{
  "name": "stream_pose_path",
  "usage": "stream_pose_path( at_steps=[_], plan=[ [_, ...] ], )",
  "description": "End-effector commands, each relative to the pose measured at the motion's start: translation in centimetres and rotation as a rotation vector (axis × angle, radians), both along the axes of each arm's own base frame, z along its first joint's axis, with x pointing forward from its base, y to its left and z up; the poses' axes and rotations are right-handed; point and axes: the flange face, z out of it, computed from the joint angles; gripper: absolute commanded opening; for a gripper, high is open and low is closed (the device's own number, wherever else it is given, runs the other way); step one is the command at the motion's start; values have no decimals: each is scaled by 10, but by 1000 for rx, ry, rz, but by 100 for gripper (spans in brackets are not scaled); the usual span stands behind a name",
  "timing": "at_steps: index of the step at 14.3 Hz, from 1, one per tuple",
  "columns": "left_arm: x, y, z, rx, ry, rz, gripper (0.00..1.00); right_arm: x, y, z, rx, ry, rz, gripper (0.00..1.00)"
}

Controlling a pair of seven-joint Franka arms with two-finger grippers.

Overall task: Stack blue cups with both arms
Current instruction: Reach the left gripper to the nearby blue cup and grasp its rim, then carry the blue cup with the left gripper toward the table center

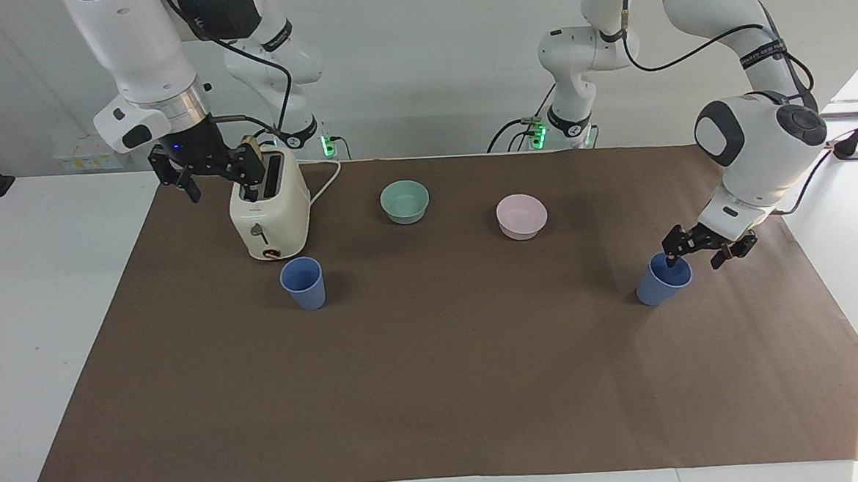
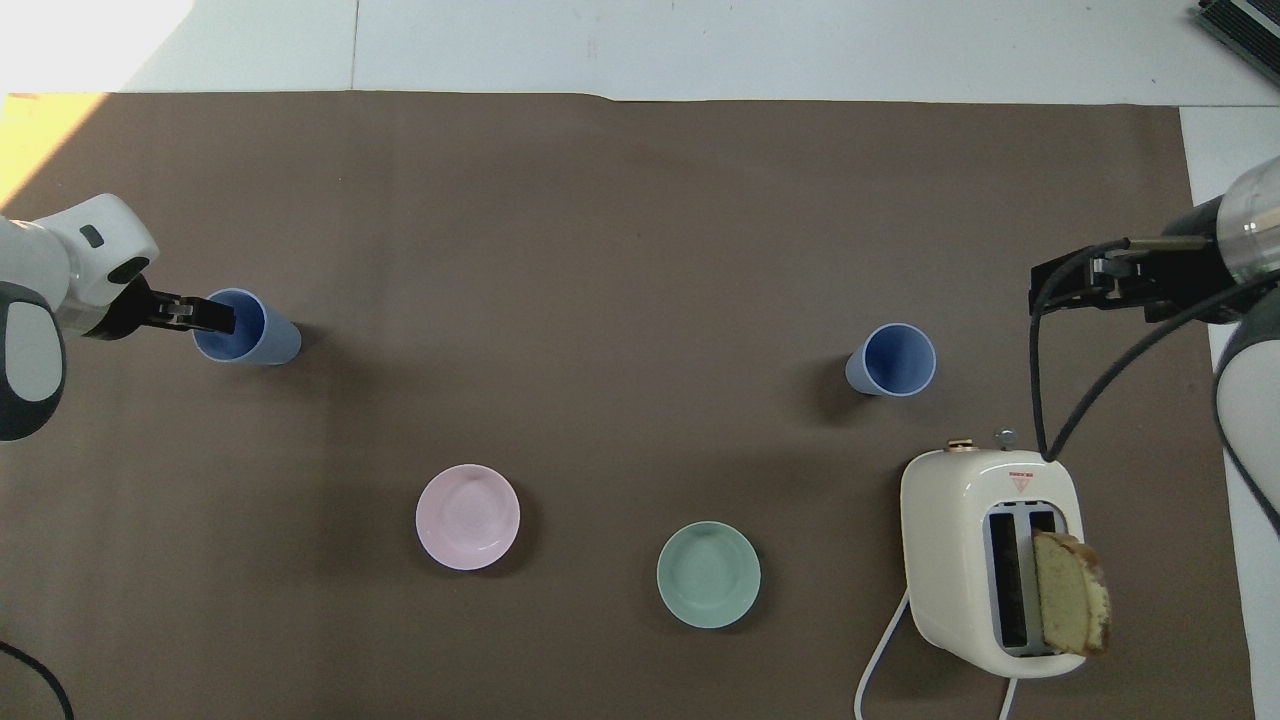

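Blue cups [image 1: 303,282], mint-green bowl [image 1: 405,201], pink bowl [image 1: 522,215], cream toaster [image 1: 270,212], brown mat [image 1: 437,387]

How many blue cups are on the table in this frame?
2. One blue cup stands upright at the left arm's end, with the left gripper at its rim. The other blue cup stands by the toaster. None seems hidden.

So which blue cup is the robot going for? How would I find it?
Find the brown mat and go to the left arm's end. That blue cup stands alone there, the left gripper open over its rim. The other blue cup stands beside the toaster.
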Motion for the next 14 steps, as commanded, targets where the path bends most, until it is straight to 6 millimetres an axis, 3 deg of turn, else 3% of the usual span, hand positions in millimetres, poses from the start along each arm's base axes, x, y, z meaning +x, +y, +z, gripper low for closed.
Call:
stream_pose_path(
  at_steps=[1,5,6,11,14],
  plan=[
    [4,0,-16,-14,-25,9,73,-6,-2,0,9,-11,-14,100],
    [0,1,-19,-20,-12,14,19,-6,-3,0,7,-12,-15,100],
    [0,0,-16,-22,-2,13,0,-6,-2,0,9,-11,-14,100],
    [-1,-25,13,-35,-8,19,0,-6,-3,0,7,-12,-14,100],
    [9,-81,28,-38,-49,81,0,-6,-2,0,9,-11,-14,100]
  ],
)
